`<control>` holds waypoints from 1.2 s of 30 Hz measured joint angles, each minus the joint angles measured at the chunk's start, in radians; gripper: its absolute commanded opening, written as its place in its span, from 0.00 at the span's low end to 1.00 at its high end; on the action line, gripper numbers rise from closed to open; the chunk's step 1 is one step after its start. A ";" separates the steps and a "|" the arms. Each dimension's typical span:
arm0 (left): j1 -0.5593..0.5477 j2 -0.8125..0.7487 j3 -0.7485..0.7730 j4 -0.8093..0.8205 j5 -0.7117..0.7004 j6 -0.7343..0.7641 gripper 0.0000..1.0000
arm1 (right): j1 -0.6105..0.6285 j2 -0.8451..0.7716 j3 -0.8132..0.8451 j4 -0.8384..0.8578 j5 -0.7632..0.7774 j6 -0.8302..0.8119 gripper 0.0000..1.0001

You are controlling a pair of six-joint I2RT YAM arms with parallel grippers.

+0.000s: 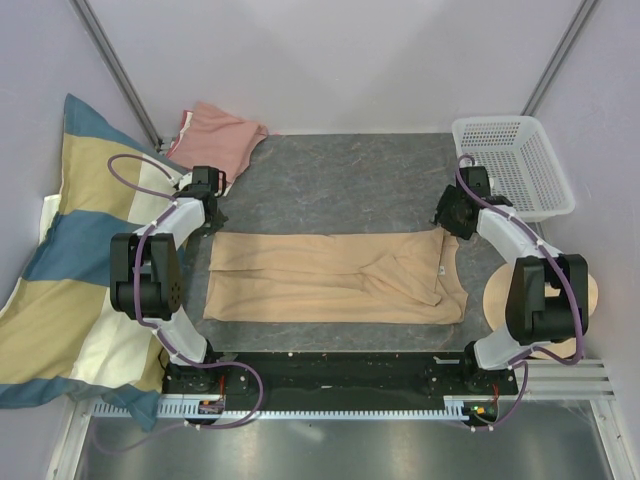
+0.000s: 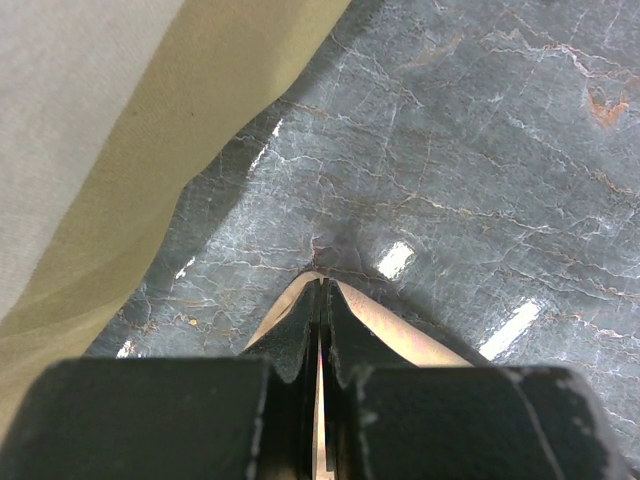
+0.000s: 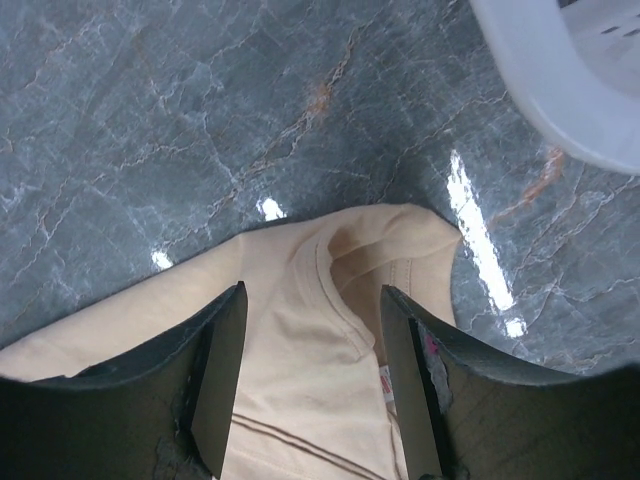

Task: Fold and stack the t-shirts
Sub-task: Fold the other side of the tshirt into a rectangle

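Note:
A tan t-shirt [image 1: 335, 277] lies folded lengthwise in a long band across the grey marbled table [image 1: 350, 185]. My left gripper [image 1: 210, 228] sits at the shirt's far left corner. In the left wrist view it [image 2: 320, 285] is shut, with a peak of tan cloth [image 2: 400, 325] pinched between its fingers. My right gripper [image 1: 447, 222] hovers over the shirt's far right corner. Its jaws [image 3: 312, 295] stand open over the collar [image 3: 335, 265], one on each side, with a white neck label [image 3: 383, 380] showing. A salmon-pink t-shirt [image 1: 215, 135] lies crumpled at the back left.
A white mesh basket [image 1: 515, 165] stands at the back right, its rim [image 3: 570, 70] close to my right gripper. A big striped pillow [image 1: 70, 260] leans along the left side and shows in the left wrist view [image 2: 100, 130]. A round beige thing [image 1: 497, 300] sits behind the right arm.

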 measured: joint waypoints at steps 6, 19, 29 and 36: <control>0.000 0.000 0.000 0.000 0.001 0.000 0.02 | -0.013 0.045 0.025 0.007 0.011 0.003 0.59; 0.000 0.000 0.000 0.000 0.010 0.000 0.02 | -0.021 0.080 0.032 0.011 0.011 0.011 0.26; 0.002 0.000 -0.001 0.000 0.018 0.000 0.02 | -0.028 0.100 0.032 0.022 0.010 0.022 0.00; 0.002 0.000 0.000 0.000 0.022 0.000 0.02 | -0.037 0.105 0.037 0.025 0.030 0.032 0.00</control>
